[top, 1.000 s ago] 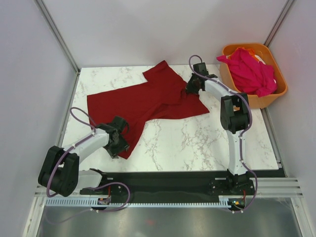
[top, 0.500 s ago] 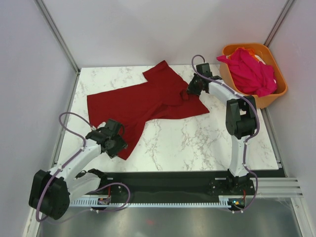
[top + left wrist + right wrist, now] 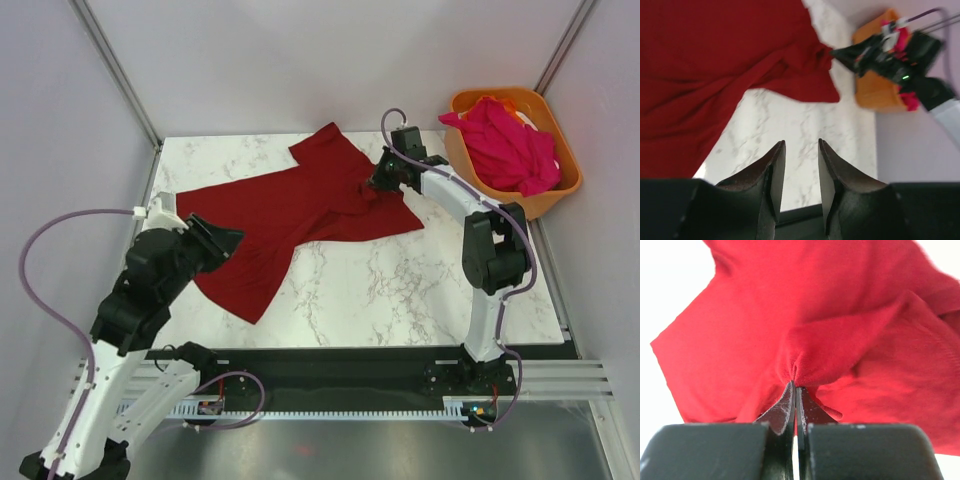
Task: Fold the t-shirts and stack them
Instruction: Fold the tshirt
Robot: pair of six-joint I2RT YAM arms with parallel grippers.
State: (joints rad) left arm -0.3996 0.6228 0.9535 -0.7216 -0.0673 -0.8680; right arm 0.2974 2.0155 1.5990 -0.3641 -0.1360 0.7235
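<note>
The left gripper has lifted off the crimson t-shirt, jaws parted and apparently empty, while the right gripper stays clenched on its right edge; the shirt lies lengthwise left-to-right across the marble table.

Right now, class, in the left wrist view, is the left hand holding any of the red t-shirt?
No. The left hand has nothing between its parted fingers, and the red t-shirt lies beyond them on the table.

Left arm raised, right arm stretched far forward.
My left gripper hangs in the air with a narrow gap between its fingers, gripping nothing; my right gripper is pinched tight on a fold of the red t-shirt.
</note>
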